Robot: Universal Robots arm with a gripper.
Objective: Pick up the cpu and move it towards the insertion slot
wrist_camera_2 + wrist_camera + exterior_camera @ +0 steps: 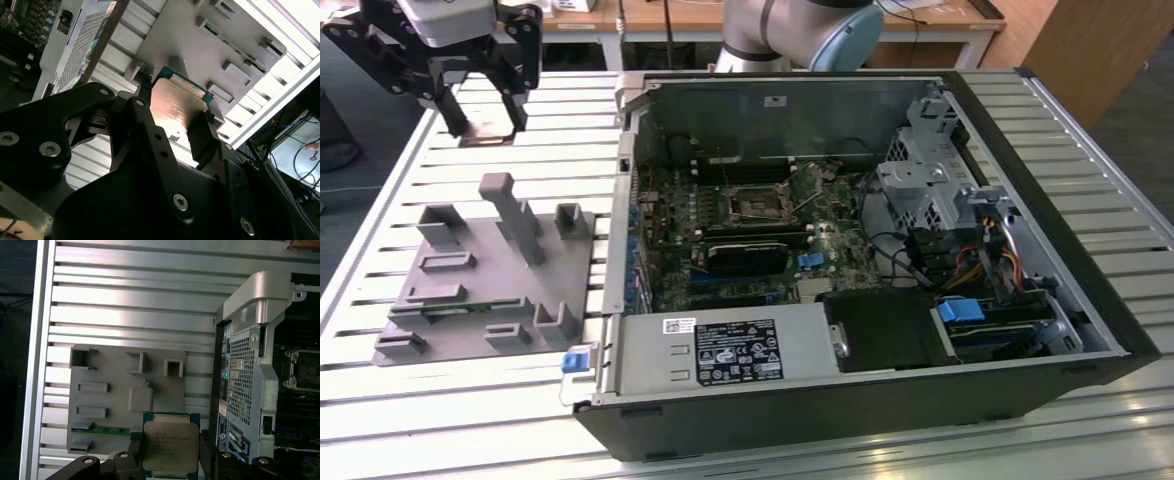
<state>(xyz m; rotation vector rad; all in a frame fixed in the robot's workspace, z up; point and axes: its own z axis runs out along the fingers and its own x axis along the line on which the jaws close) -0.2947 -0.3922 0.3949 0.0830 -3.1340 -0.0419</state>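
Silvery metal lid, green rim, square and flat: cpu (pixel 169 447), clamped by opposite edges between black fingers (pixel 145 125) of gripper (pixel 170 460), lifted clear of grey fixture block (pixel 125 395) below. Insertion slot (pixel 757 203) well apart from gripper (pixel 478 125), inside open computer case (pixel 1067 290), shiny frame around dark square.

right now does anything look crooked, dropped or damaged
Nothing stands out. The pincer is shut on the cpu, which sits square between the fingers, lifted above the grey fixture. The insertion slot in the open computer case looks intact.
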